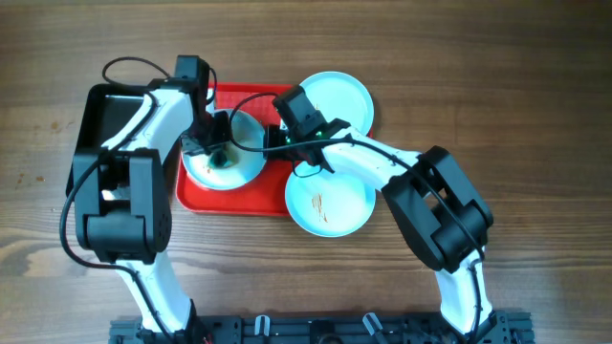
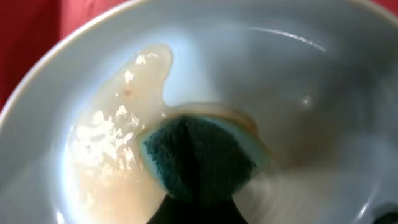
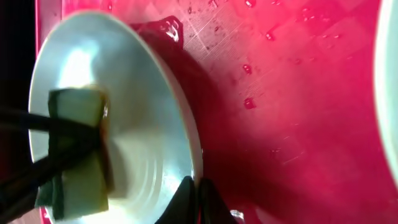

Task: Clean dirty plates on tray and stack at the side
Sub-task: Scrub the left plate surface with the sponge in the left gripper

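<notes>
Three pale mint plates show from overhead. One plate [image 1: 226, 158] lies on the left of the red tray [image 1: 244, 203]; it also shows in the left wrist view [image 2: 298, 81] and the right wrist view [image 3: 149, 143]. My left gripper [image 1: 218, 153] is shut on a dark green sponge [image 2: 199, 158] pressed on that plate, with a brownish soapy smear [image 2: 118, 137] beside it. My right gripper [image 3: 198, 193] is shut on that plate's rim. A second plate [image 1: 337, 100] overlaps the tray's far right corner. A third plate [image 1: 330, 201] with brown smears lies over the tray's right front corner.
A glossy black tray [image 1: 96, 119] sits left of the red tray, under the left arm. Water drops dot the red tray's floor [image 3: 280, 81]. The wooden table [image 1: 535, 86] surrounds everything.
</notes>
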`<state>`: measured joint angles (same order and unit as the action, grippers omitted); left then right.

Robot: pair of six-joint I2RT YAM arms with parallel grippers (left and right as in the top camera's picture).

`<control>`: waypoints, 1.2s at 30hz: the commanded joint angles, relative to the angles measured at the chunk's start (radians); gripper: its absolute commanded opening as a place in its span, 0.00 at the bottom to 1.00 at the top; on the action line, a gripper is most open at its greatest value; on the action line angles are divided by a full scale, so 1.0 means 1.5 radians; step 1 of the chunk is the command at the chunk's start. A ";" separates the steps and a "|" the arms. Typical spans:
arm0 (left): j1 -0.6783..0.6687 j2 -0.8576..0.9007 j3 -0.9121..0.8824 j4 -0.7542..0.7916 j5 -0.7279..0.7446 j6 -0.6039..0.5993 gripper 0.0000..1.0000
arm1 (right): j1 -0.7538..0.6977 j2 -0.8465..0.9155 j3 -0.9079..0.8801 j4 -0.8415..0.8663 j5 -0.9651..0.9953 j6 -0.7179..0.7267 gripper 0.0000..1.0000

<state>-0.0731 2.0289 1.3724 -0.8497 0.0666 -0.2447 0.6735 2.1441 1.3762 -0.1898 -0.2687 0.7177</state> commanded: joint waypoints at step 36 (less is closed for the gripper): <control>-0.020 -0.009 0.060 0.062 0.067 0.051 0.04 | -0.001 0.037 0.004 -0.016 0.017 -0.005 0.04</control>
<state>-0.1040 2.0426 1.3937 -0.6827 0.1516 -0.1379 0.6685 2.1567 1.3827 -0.1978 -0.2535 0.7036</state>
